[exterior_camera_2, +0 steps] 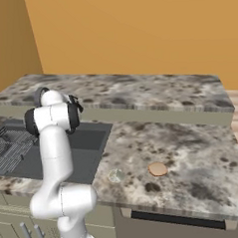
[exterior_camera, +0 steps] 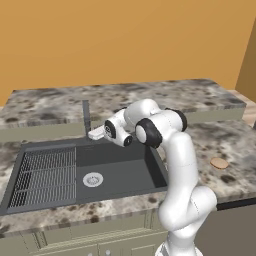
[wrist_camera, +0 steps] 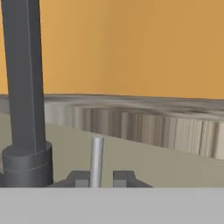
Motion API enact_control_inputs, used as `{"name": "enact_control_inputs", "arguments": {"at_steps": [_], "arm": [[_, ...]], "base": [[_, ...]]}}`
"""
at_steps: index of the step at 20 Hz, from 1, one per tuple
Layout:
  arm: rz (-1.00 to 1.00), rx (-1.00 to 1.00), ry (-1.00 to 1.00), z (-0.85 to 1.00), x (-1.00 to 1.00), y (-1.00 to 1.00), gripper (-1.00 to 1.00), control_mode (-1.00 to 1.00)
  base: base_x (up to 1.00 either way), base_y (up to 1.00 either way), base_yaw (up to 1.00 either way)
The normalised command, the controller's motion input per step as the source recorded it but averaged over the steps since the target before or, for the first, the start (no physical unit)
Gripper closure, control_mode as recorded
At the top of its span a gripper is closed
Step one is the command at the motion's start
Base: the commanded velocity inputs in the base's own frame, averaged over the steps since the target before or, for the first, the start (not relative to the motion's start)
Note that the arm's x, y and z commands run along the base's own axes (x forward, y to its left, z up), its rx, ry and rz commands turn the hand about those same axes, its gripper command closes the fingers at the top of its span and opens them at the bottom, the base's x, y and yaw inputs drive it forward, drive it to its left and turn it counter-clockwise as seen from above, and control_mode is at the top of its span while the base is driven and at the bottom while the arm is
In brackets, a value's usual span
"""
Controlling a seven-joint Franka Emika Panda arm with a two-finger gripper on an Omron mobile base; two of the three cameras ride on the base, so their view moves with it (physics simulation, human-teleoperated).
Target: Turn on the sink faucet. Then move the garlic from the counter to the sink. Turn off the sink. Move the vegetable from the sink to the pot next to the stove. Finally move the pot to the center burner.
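The dark sink faucet (exterior_camera: 86,114) stands behind the sink (exterior_camera: 125,170). My gripper (exterior_camera: 93,133) reaches in just right of its base. In the hand view the spout (wrist_camera: 24,87) rises at the left. The thin silver lever (wrist_camera: 96,157) stands upright just past my gripper (wrist_camera: 103,178), in line with the narrow gap between the tips. The jaws look slightly open and hold nothing that I can make out. No water shows at the spout. A small pale lump, the garlic (exterior_camera_2: 116,175), lies on the counter (exterior_camera_2: 193,151) near the sink's right rim.
A wire grid rack (exterior_camera: 45,177) fills the basin's left half, with the round drain (exterior_camera: 93,179) beside it. A flat tan round object (exterior_camera: 219,162) lies on the counter right of my arm. A raised counter ledge (exterior_camera: 150,97) and the orange wall run behind the faucet.
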Motion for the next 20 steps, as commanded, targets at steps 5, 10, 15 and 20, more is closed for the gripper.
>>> {"name": "enact_control_inputs", "arguments": {"at_steps": [5,10,15,20], "arm": [[-0.01,0.04,0.02,-0.16,0.0,-0.68,1.0,-1.0],[-0.01,0.04,0.03,-0.16,0.0,-0.69,1.0,-1.0],[-0.02,0.02,0.07,-0.13,0.0,-0.66,1.0,-1.0],[-0.04,0.0,0.12,-0.1,0.0,-0.67,1.0,-1.0]], "base": [[0.0,0.0,0.0],[0.0,0.0,0.0],[0.0,0.0,0.0],[0.0,0.0,0.0]]}}
